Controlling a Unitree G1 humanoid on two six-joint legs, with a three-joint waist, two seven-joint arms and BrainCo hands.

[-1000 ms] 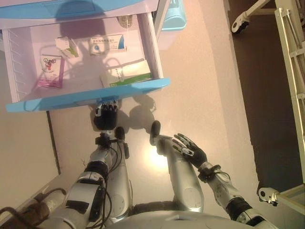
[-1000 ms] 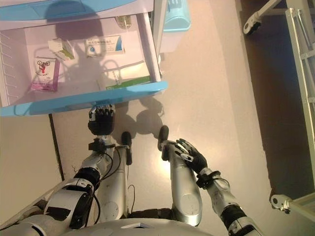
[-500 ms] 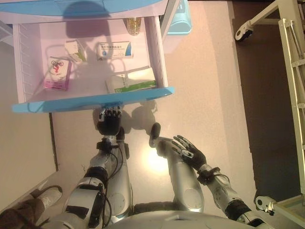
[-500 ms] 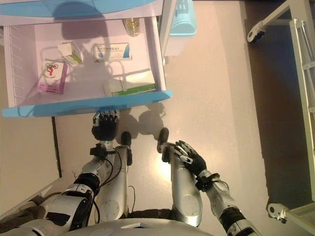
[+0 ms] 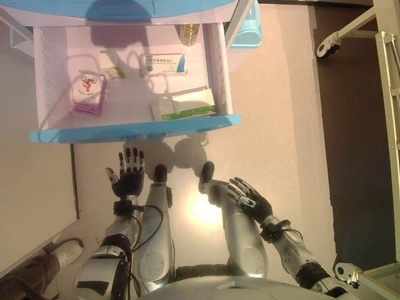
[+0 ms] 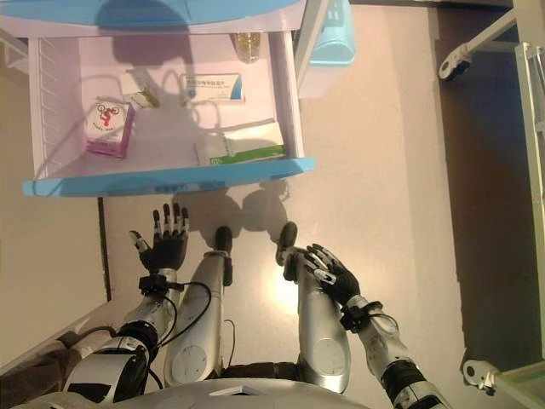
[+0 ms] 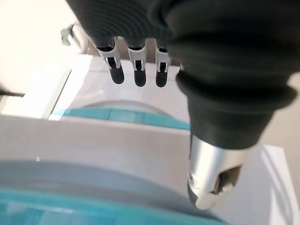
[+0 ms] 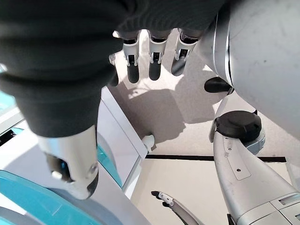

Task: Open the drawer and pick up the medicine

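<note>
The drawer stands pulled out, its light blue front (image 5: 134, 130) facing me. Inside lie a pink medicine box (image 5: 89, 94), a white and green box (image 5: 182, 105), a white and blue box (image 5: 162, 64), a small white box (image 5: 112, 64) and a small bottle (image 5: 189, 32). My left hand (image 5: 127, 179) hovers below the drawer front, apart from it, open and holding nothing. In the left wrist view its fingers (image 7: 136, 70) point straight at the blue front (image 7: 117, 115). My right hand (image 5: 250, 199) hangs lower right, open and relaxed, fingers (image 8: 154, 63) empty.
A light blue container (image 5: 247, 28) sits right of the drawer. A white frame on a caster (image 5: 328, 47) stands over the dark floor at the right. A person's shoe (image 5: 62, 251) shows at the lower left.
My left hand has come off the drawer's front edge and drawn back toward me, its fingers now straight and spread. The camera shifted. The right hand stayed put.
</note>
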